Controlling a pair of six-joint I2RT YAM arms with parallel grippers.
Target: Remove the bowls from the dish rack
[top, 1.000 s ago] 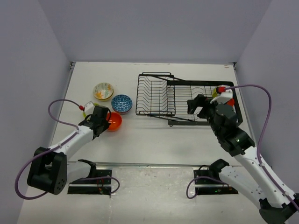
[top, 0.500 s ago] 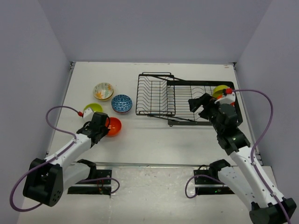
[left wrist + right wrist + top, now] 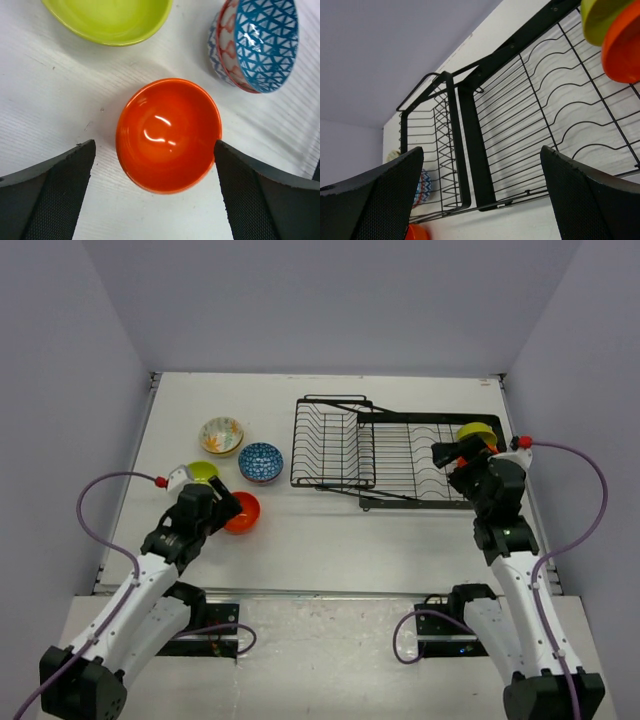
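The bowls are in two places. Four sit on the white table (image 3: 300, 540), left of the dish rack (image 3: 400, 455): a flowery bowl (image 3: 221, 435), a blue-patterned bowl (image 3: 260, 461), a lime green bowl (image 3: 203, 472) and an orange bowl (image 3: 243, 512). Two more are at the right end of the rack's flat part, a second green bowl (image 3: 600, 15) and a second orange bowl (image 3: 622, 45).

The left arm bends forward and its left gripper (image 3: 152, 150) points down over the table's orange bowl. Its fingers are spread wide on either side, not squeezing. The right arm reaches up to the rack's right end. The right gripper (image 3: 481, 155) is spread wide too, holding nothing.

Only the right wrist view clearly shows the rack's orange bowl. From above, the arm hides most of it.
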